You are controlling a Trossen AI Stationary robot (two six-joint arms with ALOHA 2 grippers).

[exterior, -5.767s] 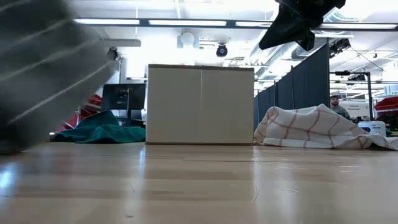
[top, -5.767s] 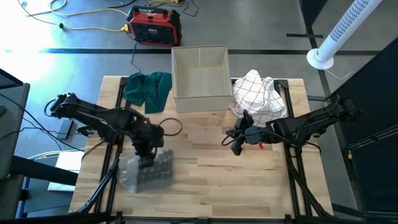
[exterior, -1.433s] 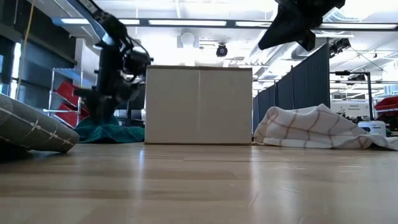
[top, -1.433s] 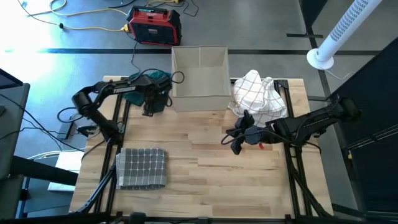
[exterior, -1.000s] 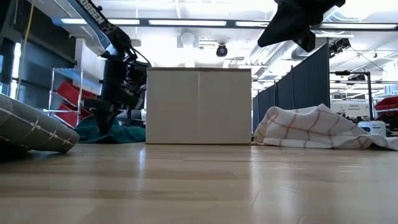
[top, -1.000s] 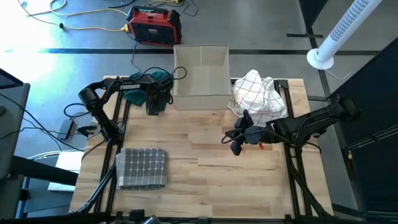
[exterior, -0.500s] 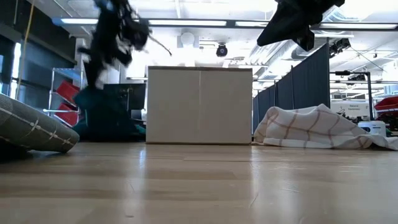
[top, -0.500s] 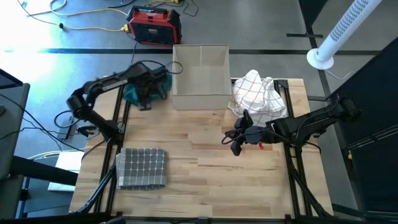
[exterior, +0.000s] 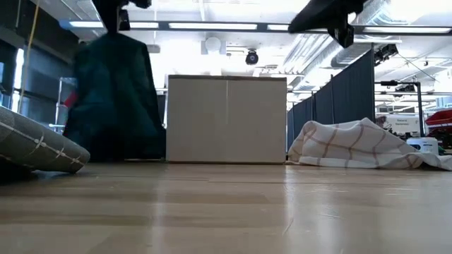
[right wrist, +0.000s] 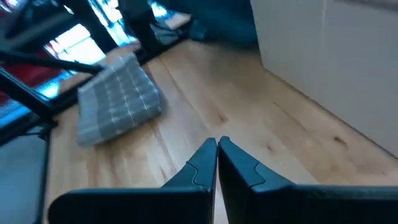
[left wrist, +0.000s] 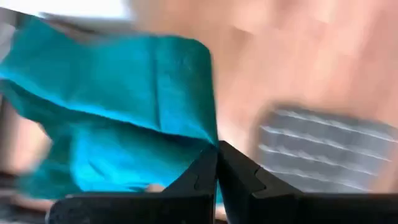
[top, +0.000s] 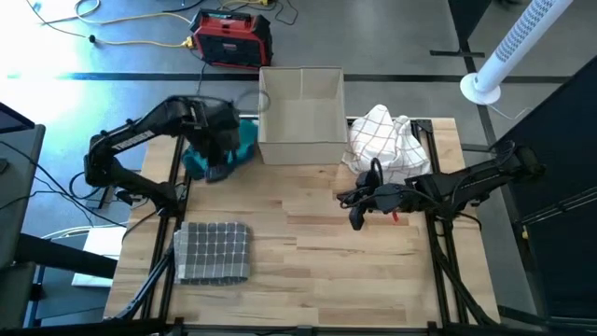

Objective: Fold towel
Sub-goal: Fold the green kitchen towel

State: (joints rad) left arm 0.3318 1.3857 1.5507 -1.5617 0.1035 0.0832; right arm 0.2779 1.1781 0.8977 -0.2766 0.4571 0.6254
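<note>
High view shows my left gripper (top: 216,149) pinching the teal towel (top: 241,147) at the far left; I should lift it clear, then spread it flat.

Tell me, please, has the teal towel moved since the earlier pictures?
Yes. The left gripper has lifted the teal towel off the table; it now hangs beside the white box.

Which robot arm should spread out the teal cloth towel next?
The left. Its left gripper is shut on the teal cloth towel, lifted at the table's far left. The right gripper hovers mid-table, empty.
</note>
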